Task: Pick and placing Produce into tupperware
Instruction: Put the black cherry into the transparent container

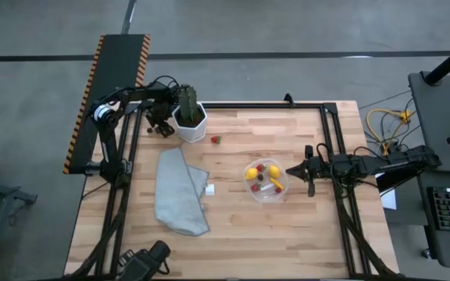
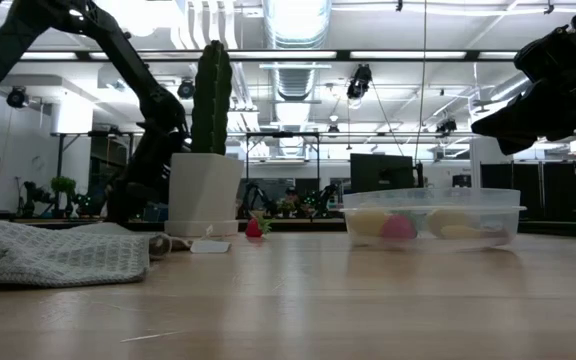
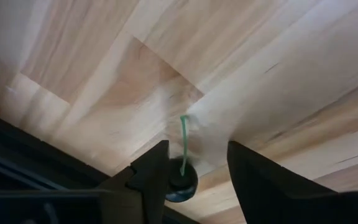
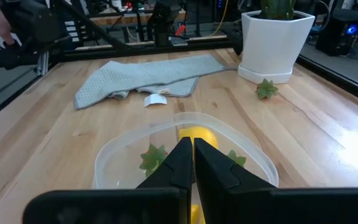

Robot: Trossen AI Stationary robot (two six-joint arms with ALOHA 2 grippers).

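The clear round tupperware stands right of the table's middle and holds two yellow lemons and some red berries. It also shows in the low view and the right wrist view. One red strawberry lies on the wood beside the white cactus pot. My left gripper is down at the far left, just left of the pot. It is open, with a dark berry on a green stem between its fingers. My right gripper is shut, hovering at the tub's right rim. My left gripper comes from above, and its fingers stand on either side of the dark berry, which lies on the table close against one finger. Whether that finger touches the berry, I cannot tell.
A grey cloth lies crumpled left of the middle, with a small white cube at its right edge. A black frame rail runs along the far edge of the table. Bare wood spreads along the near side.
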